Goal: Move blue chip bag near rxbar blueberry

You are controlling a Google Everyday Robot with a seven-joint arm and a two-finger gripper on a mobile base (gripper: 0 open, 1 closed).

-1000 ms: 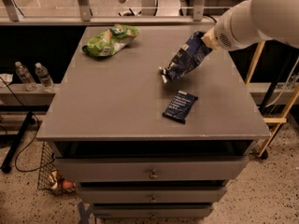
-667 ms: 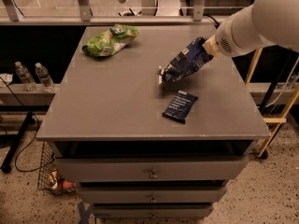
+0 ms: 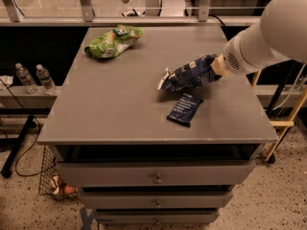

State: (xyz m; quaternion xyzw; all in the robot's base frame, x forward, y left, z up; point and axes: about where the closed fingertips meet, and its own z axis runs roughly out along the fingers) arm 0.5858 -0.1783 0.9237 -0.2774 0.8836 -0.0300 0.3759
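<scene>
The blue chip bag (image 3: pixel 188 74) is a crinkly navy bag with white lettering, lying almost level just above the grey tabletop (image 3: pixel 115 104), right of centre. My gripper (image 3: pixel 218 66) comes in from the right on the white arm (image 3: pixel 268 37) and is shut on the bag's right end. The bag's left end (image 3: pixel 164 82) hangs low, close to the table. The rxbar blueberry (image 3: pixel 184 109), a small flat dark blue wrapper, lies flat just in front of and below the bag.
A green chip bag (image 3: pixel 113 41) lies at the table's back left. Two water bottles (image 3: pixel 34 78) stand on a low shelf to the left. Drawers (image 3: pixel 156 176) are under the tabletop. A wire basket (image 3: pixel 53 181) sits on the floor at left.
My gripper has moved down and toward the front with the blue chip bag. The bag has tipped from steeply tilted to nearly level and is now closer to the rxbar.
</scene>
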